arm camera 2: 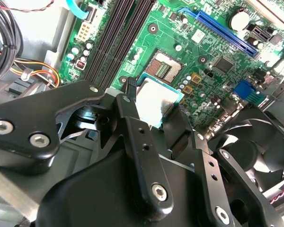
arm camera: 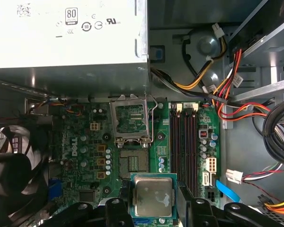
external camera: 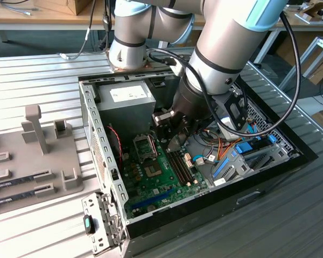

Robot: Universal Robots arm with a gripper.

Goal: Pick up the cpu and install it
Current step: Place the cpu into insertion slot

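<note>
Silvery flat square cpu [arm camera: 151, 195] is clamped in my black pincer [arm camera: 153, 202]; the green motherboard [arm camera: 85, 156] lies beneath it.

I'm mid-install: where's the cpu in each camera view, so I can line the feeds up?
Exterior view: hidden at the gripper, which hangs near the empty socket.
Second wrist view: the cpu sits between the jaws, just short of the empty socket.
First wrist view: the cpu, silvery top up, between the jaws beside the empty socket.
Shared landmark: the empty socket.
</note>
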